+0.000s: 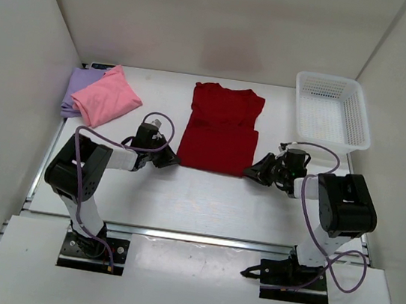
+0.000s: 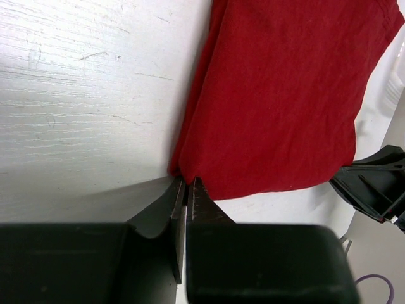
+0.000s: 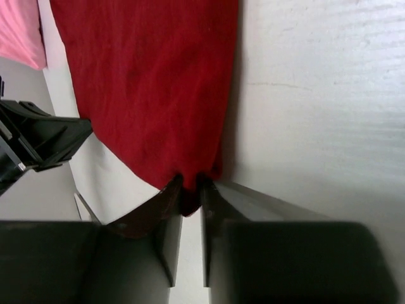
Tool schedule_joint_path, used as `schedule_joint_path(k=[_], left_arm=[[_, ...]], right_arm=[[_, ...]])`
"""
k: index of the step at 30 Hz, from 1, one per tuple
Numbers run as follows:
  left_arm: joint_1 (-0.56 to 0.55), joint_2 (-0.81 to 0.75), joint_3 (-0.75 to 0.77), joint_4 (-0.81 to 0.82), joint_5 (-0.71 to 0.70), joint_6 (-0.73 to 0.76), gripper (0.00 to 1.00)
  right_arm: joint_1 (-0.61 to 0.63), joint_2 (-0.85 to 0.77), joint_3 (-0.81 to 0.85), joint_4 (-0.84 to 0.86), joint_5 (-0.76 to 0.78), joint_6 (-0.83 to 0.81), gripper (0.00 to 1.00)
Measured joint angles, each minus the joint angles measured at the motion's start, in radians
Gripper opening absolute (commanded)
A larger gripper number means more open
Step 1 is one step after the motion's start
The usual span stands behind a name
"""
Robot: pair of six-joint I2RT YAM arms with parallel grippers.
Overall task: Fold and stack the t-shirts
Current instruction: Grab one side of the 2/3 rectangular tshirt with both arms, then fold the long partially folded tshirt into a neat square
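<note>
there are three shirts. one is a dark red shirt [image 1: 220, 128], one is a pink shirt [image 1: 106, 97] and one is a purple shirt [image 1: 76, 89]. there is one white basket [image 1: 360, 117] with lots of little holes. there are two black and white robot arms, and each one has one gripper.

the dark red shirt lies flat, folded over once. its near edge runs between the two grippers and the rest of it goes away past them. the left gripper [image 2: 188, 182] is at the shirt's near left corner. its two fingers are squeezed almost together and pinch the tip of that corner. the right gripper [image 3: 190, 185] is at the near right corner. it is clenched on the cloth, and a bit of red shows between its fingers.

the pink shirt is farther back and off to the left of the left gripper. it lies folded on top of the purple shirt, which peeks out on the left. the basket sits farther back and to the right of the right gripper.

everything rests on a white table [image 1: 204, 197] with small scratches. plain white walls [image 1: 222, 18] stand around three sides of it.
</note>
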Motion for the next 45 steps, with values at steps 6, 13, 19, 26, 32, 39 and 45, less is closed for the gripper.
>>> schedule_joint_path(k=[6,13,19,26,32,39,45], left_arm=[[0.000,-0.002,0.000,-0.005,0.000,0.005,0.00],[-0.014,-0.166,-0.091,-0.124,-0.011,0.060,0.00],[-0.077,-0.579,-0.275,-0.415,-0.023,0.118,0.00],[-0.055,-0.842,-0.098,-0.735,-0.033,0.137,0.00],[-0.007,-0.476,0.290,-0.647,-0.090,0.185,0.00],[0.022,0.015,0.628,-0.554,-0.159,0.196,0.00],[0.055,0.291,0.839,-0.552,-0.172,0.180,0.00]], right_arm=[[0.010,0.008,0.010,-0.006,0.019,-0.006,0.00],[0.085,-0.215,-0.121,-0.148,0.057,-0.063,0.00],[0.243,-0.582,-0.240,-0.433,0.105,-0.117,0.00],[0.245,-0.713,-0.065,-0.709,0.118,-0.181,0.00],[0.153,-0.314,0.393,-0.701,0.122,-0.276,0.00],[0.048,0.145,0.845,-0.672,0.105,-0.322,0.00],[0.011,0.452,1.151,-0.714,0.073,-0.339,0.00]])
